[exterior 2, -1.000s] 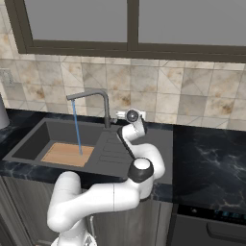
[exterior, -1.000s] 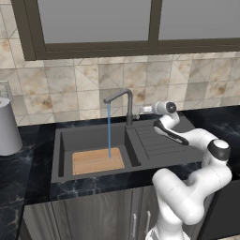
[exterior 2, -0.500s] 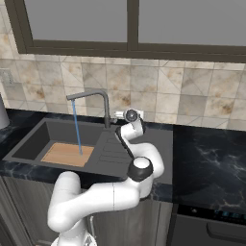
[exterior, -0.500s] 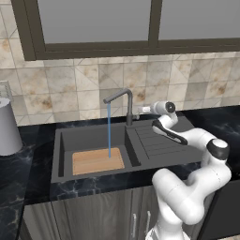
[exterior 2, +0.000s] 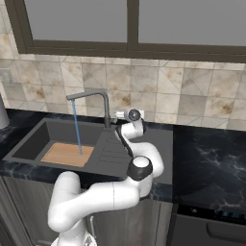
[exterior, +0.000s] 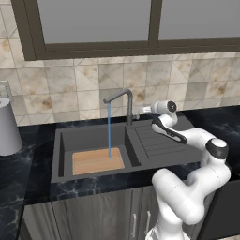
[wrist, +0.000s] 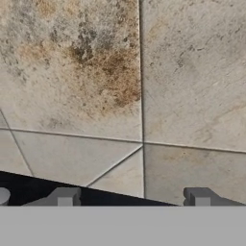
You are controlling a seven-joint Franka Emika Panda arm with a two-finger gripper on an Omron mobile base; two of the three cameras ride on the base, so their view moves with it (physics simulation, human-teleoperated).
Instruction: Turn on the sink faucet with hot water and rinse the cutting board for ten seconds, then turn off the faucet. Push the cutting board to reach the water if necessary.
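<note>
Two jaws apart, seemingly empty.

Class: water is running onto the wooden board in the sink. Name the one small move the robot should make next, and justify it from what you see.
Probably move the faucet handle to shut off the water. The thin blue water stream from the dark grey faucet spout already lands on the light-tan wooden cutting board, so no push seems needed. The claw sits beside the faucet post, well placed for shutting off now.
</note>
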